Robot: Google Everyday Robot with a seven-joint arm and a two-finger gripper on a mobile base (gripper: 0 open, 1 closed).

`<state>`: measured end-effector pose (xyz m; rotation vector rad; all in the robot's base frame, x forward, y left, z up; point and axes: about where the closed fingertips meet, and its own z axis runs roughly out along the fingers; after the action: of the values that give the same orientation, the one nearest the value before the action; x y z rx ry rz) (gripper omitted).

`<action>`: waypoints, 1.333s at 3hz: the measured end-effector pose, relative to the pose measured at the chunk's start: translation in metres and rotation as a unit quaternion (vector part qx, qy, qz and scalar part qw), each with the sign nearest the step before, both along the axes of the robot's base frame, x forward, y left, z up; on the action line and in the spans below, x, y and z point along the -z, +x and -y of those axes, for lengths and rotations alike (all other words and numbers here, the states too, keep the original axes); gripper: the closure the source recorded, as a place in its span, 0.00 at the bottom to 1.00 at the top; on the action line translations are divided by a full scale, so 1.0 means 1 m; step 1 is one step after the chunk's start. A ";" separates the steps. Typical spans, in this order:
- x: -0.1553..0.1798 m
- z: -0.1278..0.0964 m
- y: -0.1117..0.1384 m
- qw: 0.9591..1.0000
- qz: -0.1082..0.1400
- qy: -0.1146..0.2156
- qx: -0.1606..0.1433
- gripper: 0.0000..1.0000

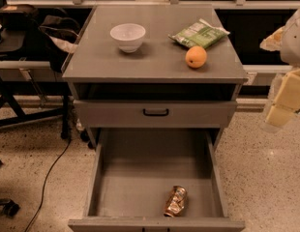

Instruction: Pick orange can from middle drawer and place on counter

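Observation:
The orange can [175, 201], dented and shiny copper, lies in the front right part of the open middle drawer [135, 178], close to its front wall. The counter [155, 57] is the flat grey top of the cabinet above. My gripper [282, 105] hangs at the right edge of the camera view, to the right of the cabinet, level with the upper drawer front, well above and to the right of the can. It holds nothing that I can see.
On the counter stand a white bowl [127, 36], a green snack bag [198, 34] and a round orange fruit [196, 57]. A shut drawer front with a black handle [156, 112] sits above the open drawer. Chairs and a cable [48, 178] are on the floor to the left, with bags up on a table.

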<state>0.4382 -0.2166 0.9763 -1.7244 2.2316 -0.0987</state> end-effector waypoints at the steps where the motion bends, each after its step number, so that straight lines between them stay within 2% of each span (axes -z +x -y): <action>1: 0.000 0.000 0.001 1.000 0.001 0.002 0.007 0.00; 2: 0.003 0.002 0.006 0.997 0.005 0.024 0.069 0.00; 3: 0.022 0.007 0.022 0.987 -0.018 0.048 0.151 0.00; 4: 0.047 0.010 0.031 0.968 -0.042 0.069 0.238 0.00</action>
<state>0.4693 -0.2271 0.9295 -1.1125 2.6040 0.0232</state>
